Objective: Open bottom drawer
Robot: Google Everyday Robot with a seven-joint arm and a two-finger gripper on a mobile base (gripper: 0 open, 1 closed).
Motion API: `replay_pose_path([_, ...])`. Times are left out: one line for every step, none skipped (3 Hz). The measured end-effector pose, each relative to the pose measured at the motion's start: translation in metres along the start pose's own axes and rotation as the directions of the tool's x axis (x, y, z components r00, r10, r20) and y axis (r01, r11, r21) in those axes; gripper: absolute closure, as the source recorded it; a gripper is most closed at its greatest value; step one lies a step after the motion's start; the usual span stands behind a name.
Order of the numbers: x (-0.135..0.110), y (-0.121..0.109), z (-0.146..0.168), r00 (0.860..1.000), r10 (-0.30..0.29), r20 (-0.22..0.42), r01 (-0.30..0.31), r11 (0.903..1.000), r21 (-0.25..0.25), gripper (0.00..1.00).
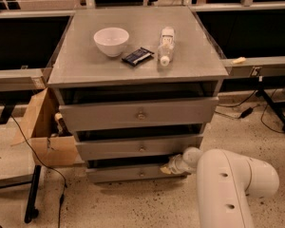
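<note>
The grey cabinet point(137, 65) has three flat-fronted drawers, each narrower than the one above. The bottom drawer point(128, 173) is the narrowest, with a small round knob point(142, 174) at its centre. Its front sits slightly out, with a dark gap above it. My gripper point(165, 168) reaches from the white arm point(228, 184) at lower right to the right end of the bottom drawer, at its top edge. The top drawer point(138, 114) and the middle drawer point(140, 147) sit above it.
On the cabinet top lie a white bowl point(111, 41), a dark packet point(137, 56) and a plastic bottle point(166, 45) on its side. A cardboard box point(42, 127) stands left of the cabinet. Cables and metal frame legs run along the floor on both sides.
</note>
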State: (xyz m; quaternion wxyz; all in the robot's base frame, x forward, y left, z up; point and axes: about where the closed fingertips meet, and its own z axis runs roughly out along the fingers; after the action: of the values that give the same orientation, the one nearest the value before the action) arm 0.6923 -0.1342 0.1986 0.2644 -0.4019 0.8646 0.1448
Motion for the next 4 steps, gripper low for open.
replay_pose_path([-0.001, 0.0, -0.001, 1.0, 0.0, 0.0, 0.0, 1.0, 0.0, 1.0])
replay_pose_path([0.018, 0.002, -0.009, 0.999, -0.008, -0.034, 0.008, 0.9999, -0.008, 1.0])
replay_pose_path([0.016, 0.003, -0.011, 0.999, -0.008, -0.034, 0.008, 0.9999, -0.008, 0.83])
replay_pose_path([0.025, 0.005, -0.016, 0.999, -0.019, -0.048, 0.018, 0.9995, -0.027, 0.58])
